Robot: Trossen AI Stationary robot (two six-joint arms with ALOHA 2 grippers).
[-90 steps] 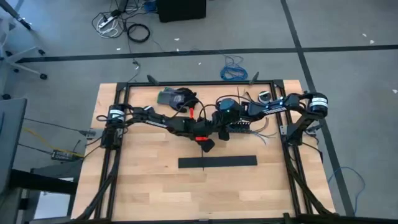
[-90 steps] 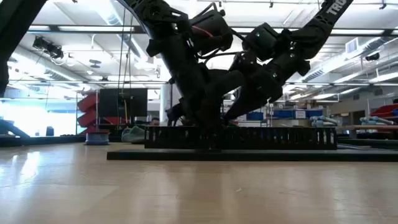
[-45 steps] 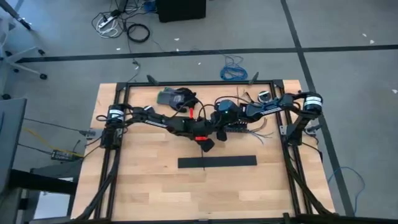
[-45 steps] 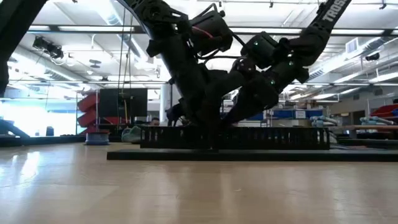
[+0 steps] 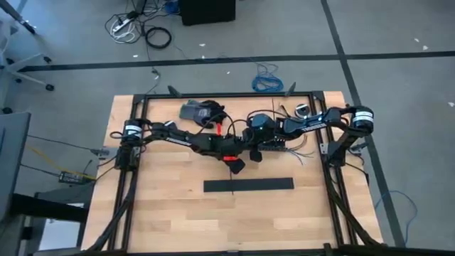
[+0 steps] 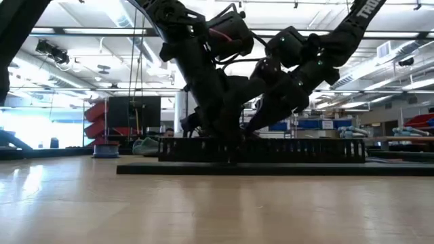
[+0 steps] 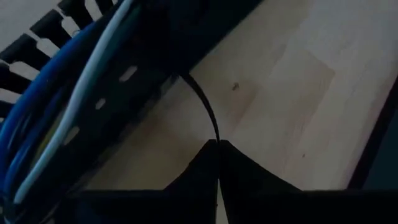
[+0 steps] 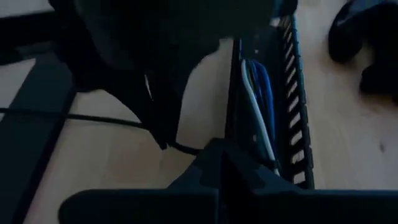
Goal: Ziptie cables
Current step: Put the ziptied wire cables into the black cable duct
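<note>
From above, both arms meet over the middle of the wooden table [image 5: 163, 206]. The left gripper [image 5: 236, 165] sits just below centre, above the flat black bar [image 5: 249, 185] that lies across the lower middle of the frame. The right gripper [image 5: 257, 151] is just right of centre, over the slotted duct [image 5: 279, 144]; loose ends of the cables [image 5: 302, 154] fan out to the duct's right.

At table height, the duct [image 6: 261, 150] runs across the middle of the frame with both arms coming down onto it from above. The fingertips are lost in dark shapes here.

In the left wrist view, the left gripper [image 7: 217, 147] has its fingers pressed together on a thin black ziptie [image 7: 204, 106], which curves up from the tips toward the duct [image 7: 93, 87] at upper left. Blue and white cables [image 7: 56, 106] lie along that duct.

In the right wrist view, the right gripper [image 8: 222, 148] looks clenched at bottom centre, with a thin black strand reaching in from the left to its tips; whether it actually pinches that strand I cannot tell. The cables [image 8: 258, 93] lie inside the duct [image 8: 292, 93] at right of centre.

The step in hand seems to be working the ziptie around the bundle. Next, its free tip must be led under the wires and fed into its head, which calls for fine alignment between the two grippers.
</note>
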